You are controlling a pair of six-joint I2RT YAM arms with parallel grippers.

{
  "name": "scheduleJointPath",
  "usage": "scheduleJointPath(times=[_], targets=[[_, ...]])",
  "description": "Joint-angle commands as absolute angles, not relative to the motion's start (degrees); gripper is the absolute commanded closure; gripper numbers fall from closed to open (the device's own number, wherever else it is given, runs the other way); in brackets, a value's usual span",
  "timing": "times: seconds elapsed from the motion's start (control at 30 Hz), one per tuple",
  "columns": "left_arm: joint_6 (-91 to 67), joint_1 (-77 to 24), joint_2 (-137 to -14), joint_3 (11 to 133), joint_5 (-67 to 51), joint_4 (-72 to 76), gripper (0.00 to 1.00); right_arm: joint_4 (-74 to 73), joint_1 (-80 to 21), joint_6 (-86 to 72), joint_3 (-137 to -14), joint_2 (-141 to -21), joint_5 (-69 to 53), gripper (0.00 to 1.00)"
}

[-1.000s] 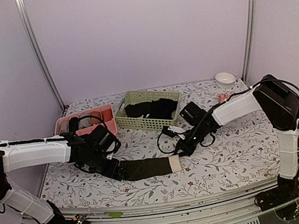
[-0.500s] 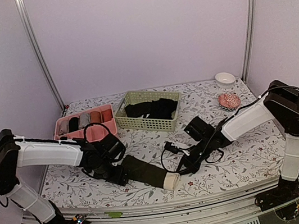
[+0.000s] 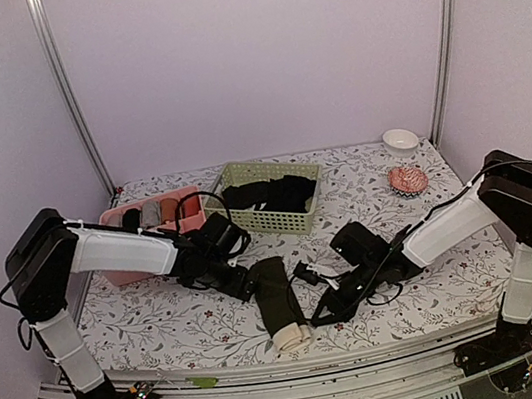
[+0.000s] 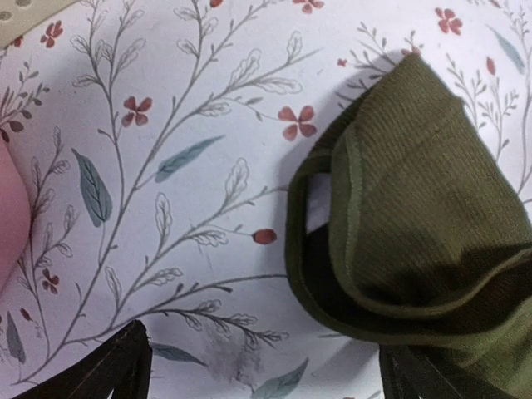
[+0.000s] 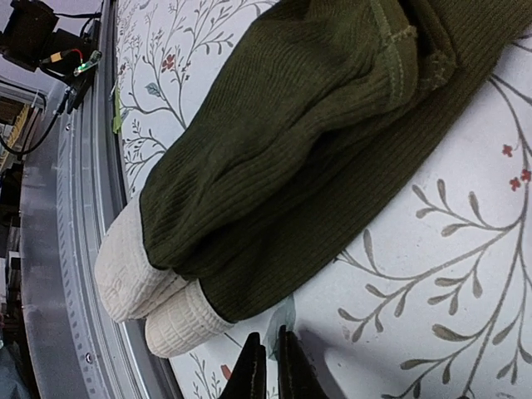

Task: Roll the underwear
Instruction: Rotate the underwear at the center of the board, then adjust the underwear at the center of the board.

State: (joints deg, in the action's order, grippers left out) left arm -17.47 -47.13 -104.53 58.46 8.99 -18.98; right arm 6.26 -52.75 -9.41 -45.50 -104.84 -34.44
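One olive-dark underwear, folded into a single long strip with its cream waistband end nearest the front, lies on the flowered counter between two arms, the left jaws spread wide at its far end and the right jaws almost closed, empty, just beside it.

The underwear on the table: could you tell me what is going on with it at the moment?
The underwear lies on the table as a long folded strip, with its cream waistband at the near end, and it is not yet rolled. Neither arm holds it. The left gripper is open at its far end. The right gripper is shut, just beside the waistband end.
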Motion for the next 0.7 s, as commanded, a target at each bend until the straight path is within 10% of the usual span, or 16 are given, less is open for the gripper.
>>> scheduleJointPath(times=[0.0, 0.67], targets=[[-12.14, -44.91, -102.49, 59.26, 8.79, -14.67, 0.04, 4.40, -49.75, -12.22, -44.39, -99.89, -30.12, 0.89], [-14.55, -42.10, -83.86, 50.59, 7.79, -9.43, 0.04, 4.73, -47.39, -23.86, -61.15, -110.00, -35.95, 0.66]])
